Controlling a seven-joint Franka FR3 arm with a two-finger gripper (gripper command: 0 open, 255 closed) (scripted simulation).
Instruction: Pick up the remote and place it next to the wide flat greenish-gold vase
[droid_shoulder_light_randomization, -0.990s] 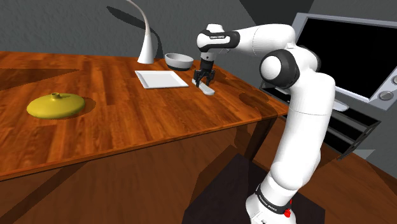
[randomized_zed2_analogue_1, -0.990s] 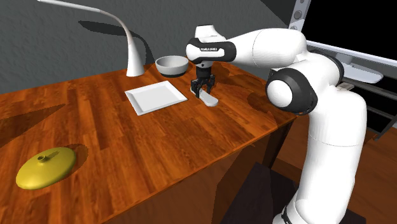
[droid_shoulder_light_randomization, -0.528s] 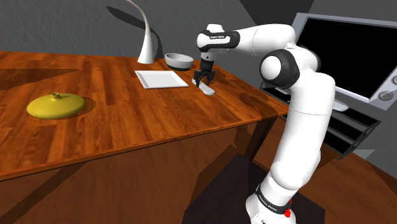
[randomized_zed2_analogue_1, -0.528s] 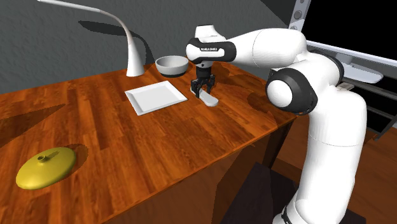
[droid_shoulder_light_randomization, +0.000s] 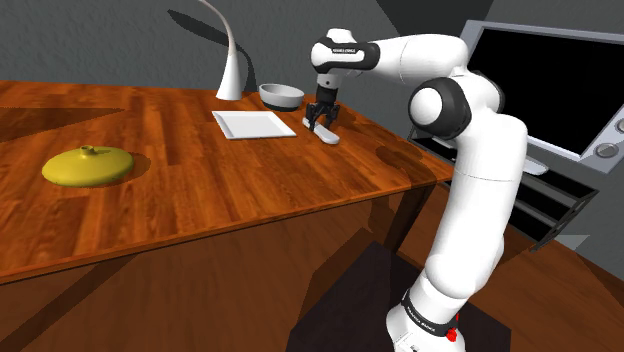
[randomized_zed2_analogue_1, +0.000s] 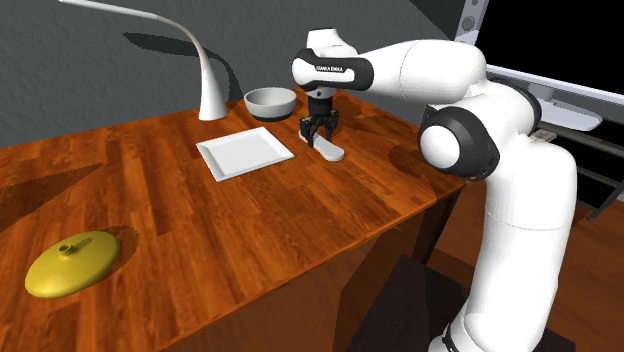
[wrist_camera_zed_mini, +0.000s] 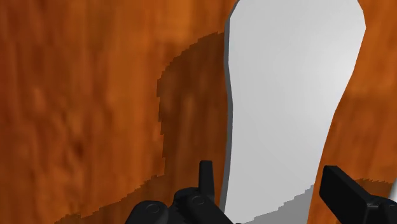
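Note:
The remote (droid_shoulder_light_randomization: 327, 135) (randomized_zed2_analogue_1: 332, 153) is a small white slab near the table's back right corner, just right of a white plate. My gripper (droid_shoulder_light_randomization: 322, 120) (randomized_zed2_analogue_1: 320, 130) comes down on it from above and is shut on its far part. In the wrist view the remote (wrist_camera_zed_mini: 289, 95) runs away from the gripper (wrist_camera_zed_mini: 267, 168) with one black finger pressed on each long side. It casts a broad shadow on the wood and seems to hang just above it. The wide flat greenish-gold vase (droid_shoulder_light_randomization: 88, 166) (randomized_zed2_analogue_1: 72, 263) sits far away, at the table's opposite end.
A flat white plate (droid_shoulder_light_randomization: 254, 124) (randomized_zed2_analogue_1: 244, 152), a grey bowl (droid_shoulder_light_randomization: 281, 95) (randomized_zed2_analogue_1: 270, 101) and a white curved lamp (droid_shoulder_light_randomization: 231, 70) (randomized_zed2_analogue_1: 210, 90) stand close to the gripper. The wooden table (droid_shoulder_light_randomization: 250, 190) stretches bare between plate and vase. A dark screen (droid_shoulder_light_randomization: 550, 80) stands behind the arm.
The gripper held still over the remote at first. It has now risen a little, and the remote has come up with it.

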